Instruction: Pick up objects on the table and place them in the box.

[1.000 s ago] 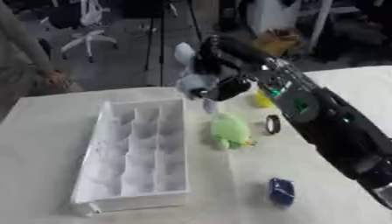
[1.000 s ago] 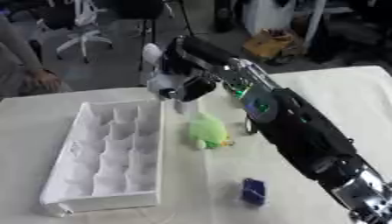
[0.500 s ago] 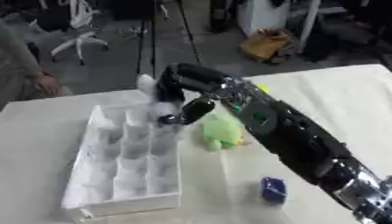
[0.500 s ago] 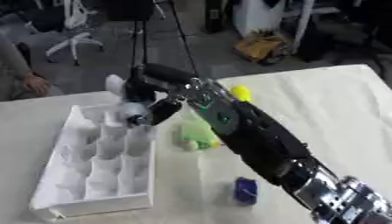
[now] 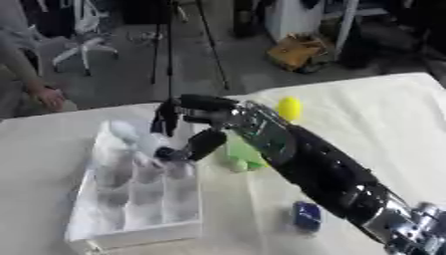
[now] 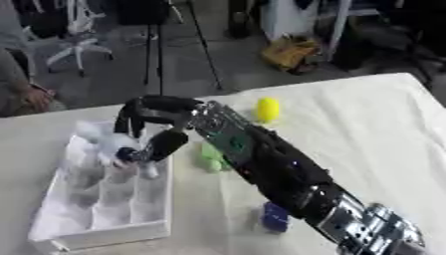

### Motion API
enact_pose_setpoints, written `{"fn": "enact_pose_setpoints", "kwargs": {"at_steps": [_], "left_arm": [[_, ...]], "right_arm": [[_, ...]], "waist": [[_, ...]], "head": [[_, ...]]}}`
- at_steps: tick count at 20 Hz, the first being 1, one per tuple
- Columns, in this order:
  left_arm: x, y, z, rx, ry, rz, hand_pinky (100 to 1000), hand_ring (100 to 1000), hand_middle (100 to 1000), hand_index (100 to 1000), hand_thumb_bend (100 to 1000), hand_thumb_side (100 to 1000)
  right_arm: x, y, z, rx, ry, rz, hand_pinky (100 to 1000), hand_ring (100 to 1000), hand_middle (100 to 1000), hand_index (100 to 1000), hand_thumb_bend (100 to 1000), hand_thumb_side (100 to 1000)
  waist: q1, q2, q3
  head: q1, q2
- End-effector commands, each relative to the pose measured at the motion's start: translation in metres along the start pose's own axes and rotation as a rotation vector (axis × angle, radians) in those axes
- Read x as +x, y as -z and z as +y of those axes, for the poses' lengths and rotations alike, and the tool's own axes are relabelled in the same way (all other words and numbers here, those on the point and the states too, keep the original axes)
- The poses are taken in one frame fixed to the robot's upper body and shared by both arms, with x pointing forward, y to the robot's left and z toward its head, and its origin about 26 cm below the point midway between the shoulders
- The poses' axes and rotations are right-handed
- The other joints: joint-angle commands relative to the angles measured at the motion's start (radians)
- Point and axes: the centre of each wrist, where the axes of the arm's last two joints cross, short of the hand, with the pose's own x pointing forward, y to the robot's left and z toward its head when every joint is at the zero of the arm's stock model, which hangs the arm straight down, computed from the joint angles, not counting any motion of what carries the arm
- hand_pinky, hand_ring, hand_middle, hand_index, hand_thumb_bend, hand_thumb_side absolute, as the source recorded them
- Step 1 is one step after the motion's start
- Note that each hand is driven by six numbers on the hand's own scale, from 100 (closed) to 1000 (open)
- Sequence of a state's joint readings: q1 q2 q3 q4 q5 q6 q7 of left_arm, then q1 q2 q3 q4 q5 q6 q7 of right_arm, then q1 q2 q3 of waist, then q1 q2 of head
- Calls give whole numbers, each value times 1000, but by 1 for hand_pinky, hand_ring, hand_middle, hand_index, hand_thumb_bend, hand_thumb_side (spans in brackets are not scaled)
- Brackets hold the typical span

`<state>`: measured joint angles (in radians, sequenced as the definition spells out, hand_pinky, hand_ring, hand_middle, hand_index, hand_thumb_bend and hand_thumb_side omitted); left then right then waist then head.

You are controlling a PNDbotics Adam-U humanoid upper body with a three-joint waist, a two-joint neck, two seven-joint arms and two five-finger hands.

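The white compartment box (image 5: 129,230) lies at the table's left. My right arm comes in from the lower right, and my right hand (image 5: 193,124) hangs over the box's far end. Its fingers and thumb have opened, letting go of a white and grey soft object (image 6: 103,145) that sits low over the far compartments. A green toy (image 5: 240,153) lies just right of the box, partly behind my forearm. Farther back on the cloth is a yellow ball (image 5: 289,108). A small blue object (image 6: 275,217) rests near the front, beside my forearm. My left hand does not show.
The table's far edge runs just behind the box and the yellow ball. Beyond it stand a tripod (image 5: 170,45), an office chair (image 5: 83,47) and a brown bag (image 5: 300,50) on the floor. White cloth (image 5: 383,119) stretches to the right.
My right hand has carried the white and grey object leftward and down, from beside the green toy to over the box's far compartments. The camera has also shifted.
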<state>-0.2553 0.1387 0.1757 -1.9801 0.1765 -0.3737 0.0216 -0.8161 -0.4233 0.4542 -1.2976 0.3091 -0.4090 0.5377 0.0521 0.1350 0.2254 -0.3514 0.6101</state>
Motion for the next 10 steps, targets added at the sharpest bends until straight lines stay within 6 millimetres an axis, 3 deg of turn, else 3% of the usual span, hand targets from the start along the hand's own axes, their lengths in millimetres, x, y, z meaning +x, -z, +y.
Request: {"fn": "enact_pose_setpoints", "kwargs": {"at_steps": [1,10], "left_arm": [[6,7,-1,-20,-3,-33,955,769,779,764,452,921],[6,7,-1,-20,-4,-36,954,770,780,764,453,920]], "right_arm": [[5,-3,-13,50,-24,-37,955,868,973,1000,290,810],[3,-6,-16,56,-26,-29,957,869,975,1000,287,811]], "waist": [[-3,-34,-2],[-1,-35,-6]], "head": [[4,-13],[9,-11]]}}
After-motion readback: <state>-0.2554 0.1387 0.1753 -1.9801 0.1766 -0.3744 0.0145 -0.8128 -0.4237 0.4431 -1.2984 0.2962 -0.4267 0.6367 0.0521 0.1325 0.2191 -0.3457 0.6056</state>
